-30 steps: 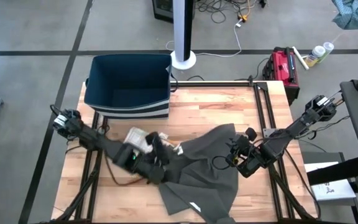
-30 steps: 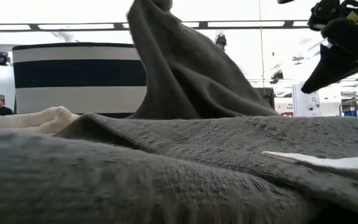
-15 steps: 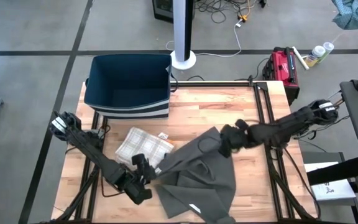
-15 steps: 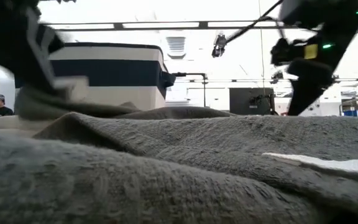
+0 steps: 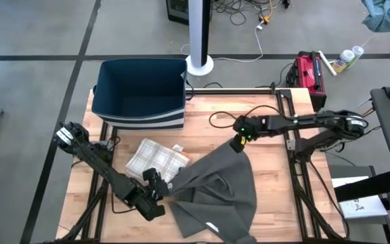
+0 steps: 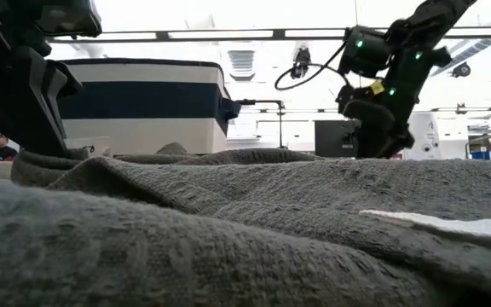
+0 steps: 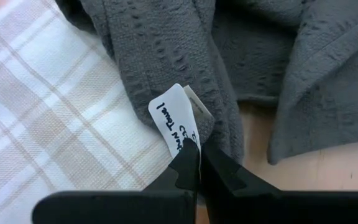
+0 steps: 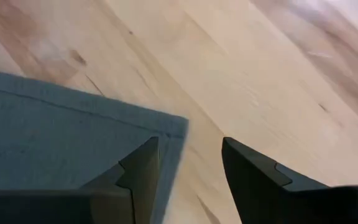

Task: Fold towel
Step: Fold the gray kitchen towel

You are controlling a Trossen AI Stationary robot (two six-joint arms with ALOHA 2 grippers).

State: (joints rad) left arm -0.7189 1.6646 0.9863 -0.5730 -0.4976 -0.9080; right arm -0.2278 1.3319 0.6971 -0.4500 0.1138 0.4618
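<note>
Basically the grey towel (image 5: 215, 193) lay spread on the wooden table (image 5: 269, 203), left gripper (image 5: 156, 193) pinched tight on its near-left edge, likely anchoring it, while right gripper (image 5: 239, 144), fingers apart, sat over the far corner, likely about to grasp it.

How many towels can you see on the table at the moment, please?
2: a grey towel spread over the table's middle and front, and a folded plaid towel beside it, toward the left arm. More could lie hidden beneath.
</note>
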